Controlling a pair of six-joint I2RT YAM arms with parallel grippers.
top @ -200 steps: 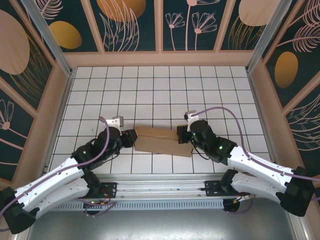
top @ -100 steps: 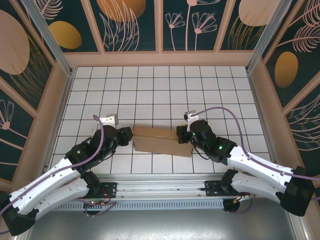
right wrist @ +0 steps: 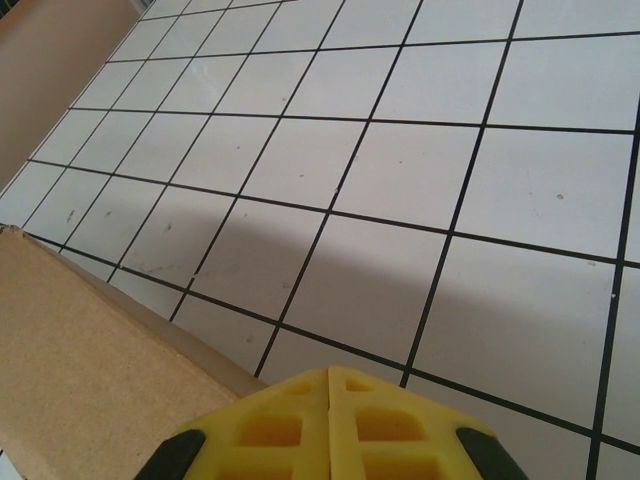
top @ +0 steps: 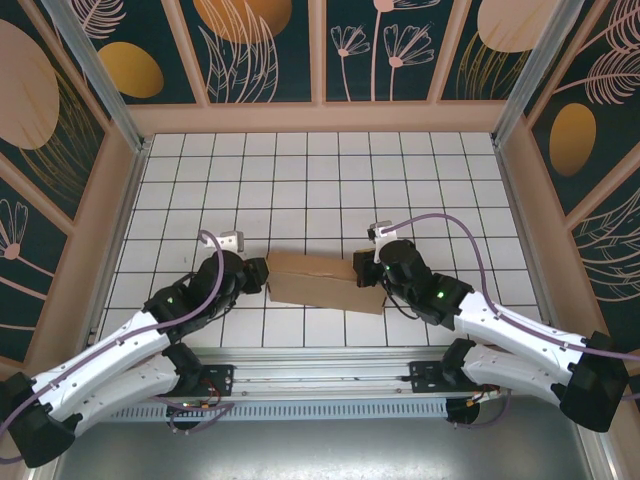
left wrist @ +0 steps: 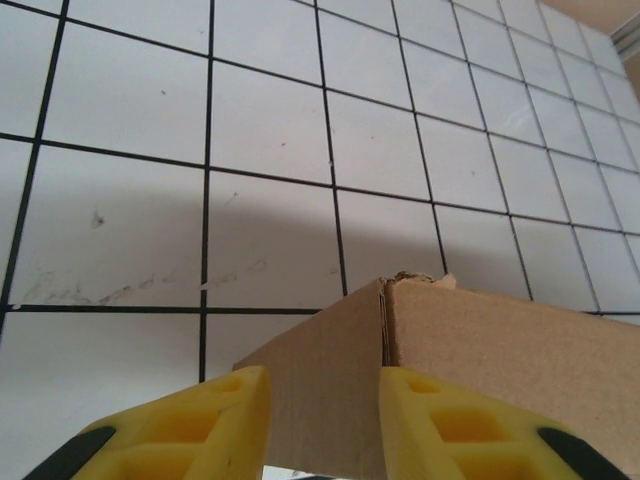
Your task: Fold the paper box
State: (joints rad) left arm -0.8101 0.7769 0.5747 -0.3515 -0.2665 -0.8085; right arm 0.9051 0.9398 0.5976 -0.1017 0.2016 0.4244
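Fingers first: from the top camera, my left fingers (top: 257, 274) sit at the left end of the paper box (top: 322, 281), and my right fingers (top: 364, 270) sit at its right end, over the far right corner. The box is a low brown cardboard block, folded up, lying on the white gridded counter (top: 300, 180). It is near the front edge, between my 2 arms and slightly skewed to the grid lines. From this height I cannot tell how either pair of fingers stands. A purple cable (top: 462, 235) loops from my right wrist back along the arm.

On the left wrist camera, my left fingers (left wrist: 250, 405) are apart, 2 yellow tips at the bottom of the picture. An upright corner of the paper box (left wrist: 500, 370) stands in the gap between them. A seam runs down that corner and the cardboard is a little frayed at its top. One face runs off to the right and the other slants back to the left. I cannot tell whether either tip touches the cardboard. Beyond the box the counter (left wrist: 270, 120) shows a soft shadow and some faint scuffs.

On the right wrist camera, my right fingers (right wrist: 330, 390) are pressed together tip to tip, with nothing between them. The paper box (right wrist: 70, 350) lies just beside them to the lower left, its flat brown top and one straight edge in sight. I cannot tell whether the fingers touch it. The counter (right wrist: 450, 180) stretches away ahead, and a tan wall (right wrist: 50, 60) rises at the upper left.
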